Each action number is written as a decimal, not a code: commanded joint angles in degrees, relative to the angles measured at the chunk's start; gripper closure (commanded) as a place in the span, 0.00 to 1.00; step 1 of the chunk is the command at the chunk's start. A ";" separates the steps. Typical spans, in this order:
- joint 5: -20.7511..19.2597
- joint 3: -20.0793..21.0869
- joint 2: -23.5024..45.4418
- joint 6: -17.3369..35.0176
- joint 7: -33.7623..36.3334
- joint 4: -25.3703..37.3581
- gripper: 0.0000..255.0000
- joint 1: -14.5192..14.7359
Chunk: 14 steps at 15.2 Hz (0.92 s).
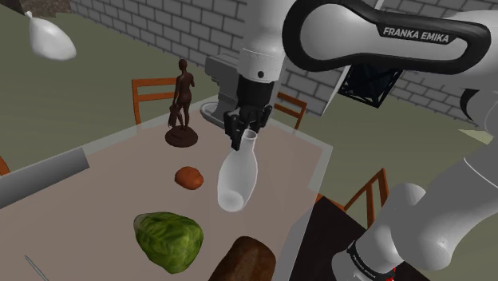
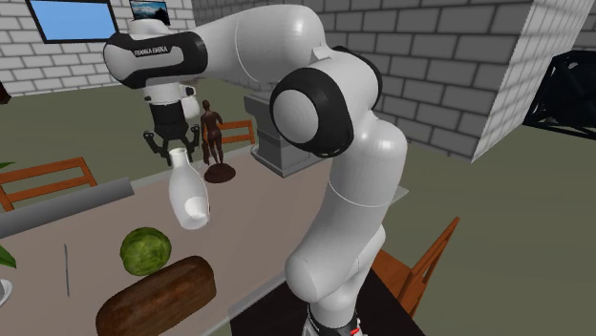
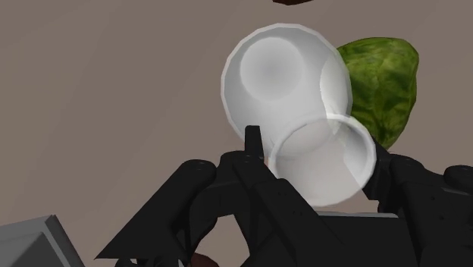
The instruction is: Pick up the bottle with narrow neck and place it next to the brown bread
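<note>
Over the table [image 1: 112,180], the black gripper [image 1: 246,137] hangs from the white arm with its two fingers closed on the narrow neck of the bottle [image 1: 236,180]. The bottle is pale, glassy white, and tilted, with its wide base swung out lower than the mouth. In the shoulder view we see it about mid-table and it looks lifted off the surface.

In the wrist view the gripper [image 3: 317,152] clasps the bottle's [image 3: 280,83] open rim from both sides. We look down its body to the round base, with the green cabbage [image 3: 383,83] beyond it.

In the second exterior view the gripper [image 2: 175,153] holds the bottle [image 2: 188,196] above and behind the cabbage [image 2: 146,251]. The brown bread [image 2: 158,296] lies nearer the camera, just beside the cabbage and well apart from the bottle.

In the shoulder view the bread [image 1: 243,259] sits at the bottom edge, near the table's corner, with the cabbage [image 1: 167,238] to its left. A small brown lump [image 1: 189,177] lies near the bottle. A dark figurine [image 1: 182,104] stands further back, and a grey block [image 1: 223,88] sits at the far end. Wooden chairs [image 1: 152,94] stand round the table, and a brick wall [image 1: 160,24] is behind.
</note>
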 commanded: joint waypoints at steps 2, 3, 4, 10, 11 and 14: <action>0.02 0.00 -0.03 2.26 -0.17 -2.25 1.00 0.00; 0.04 0.02 -0.07 3.03 -0.21 -3.05 1.00 0.01; 0.06 0.04 -0.09 3.81 -0.24 -3.85 1.00 0.02; 0.13 0.18 0.04 8.42 -0.37 -8.33 1.00 0.11; 0.13 0.21 0.11 9.18 -0.38 -9.03 1.00 0.12; 0.12 0.30 0.39 11.48 -0.41 -11.06 1.00 0.16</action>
